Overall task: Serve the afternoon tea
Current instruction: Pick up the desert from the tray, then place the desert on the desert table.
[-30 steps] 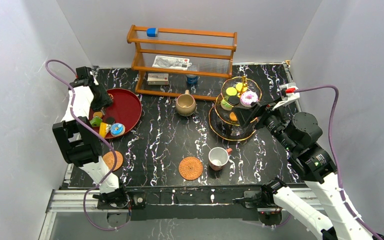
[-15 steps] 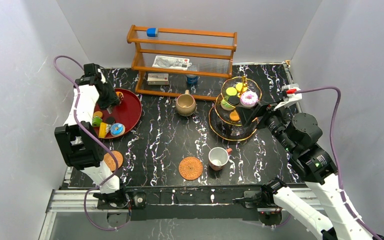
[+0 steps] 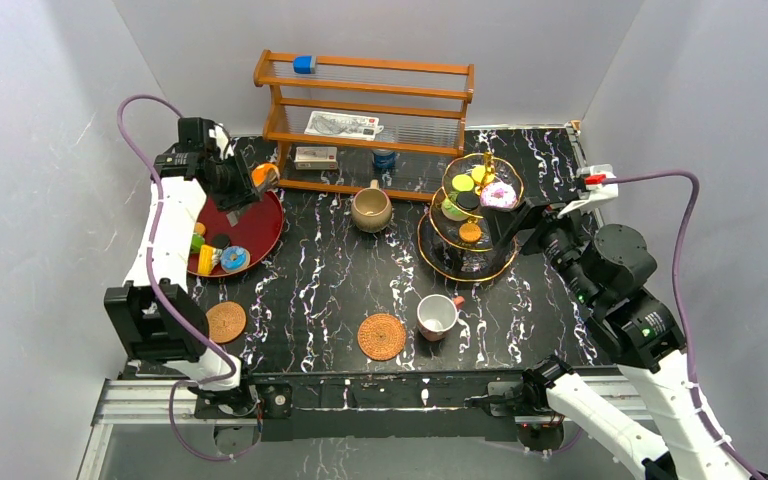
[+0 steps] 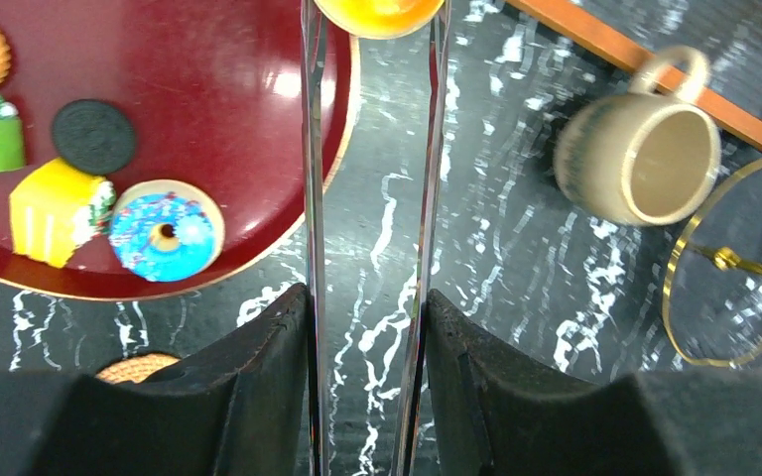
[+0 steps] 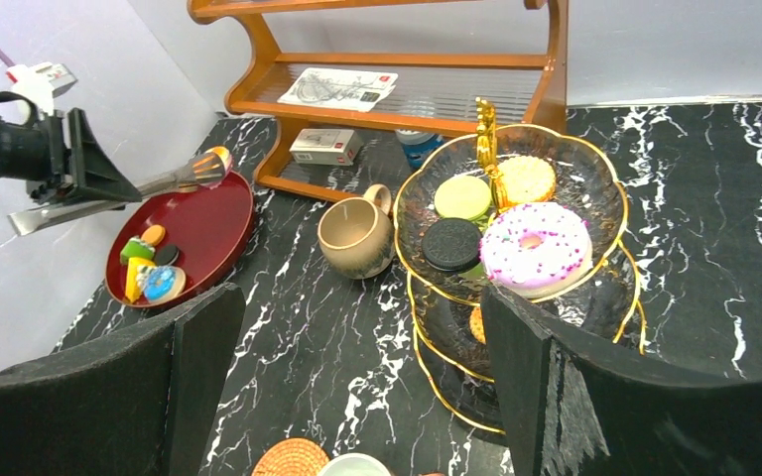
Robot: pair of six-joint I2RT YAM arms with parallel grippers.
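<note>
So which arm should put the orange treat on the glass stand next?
Left. Its gripper holds the orange pastry above the red tray's edge. The right gripper is open and empty next to the tiered stand, so it would probably just be in the way.

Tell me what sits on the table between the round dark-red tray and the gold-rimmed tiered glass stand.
A tan ceramic mug stands there, upright, on the black marbled table; the top external view shows it clearly.
</note>
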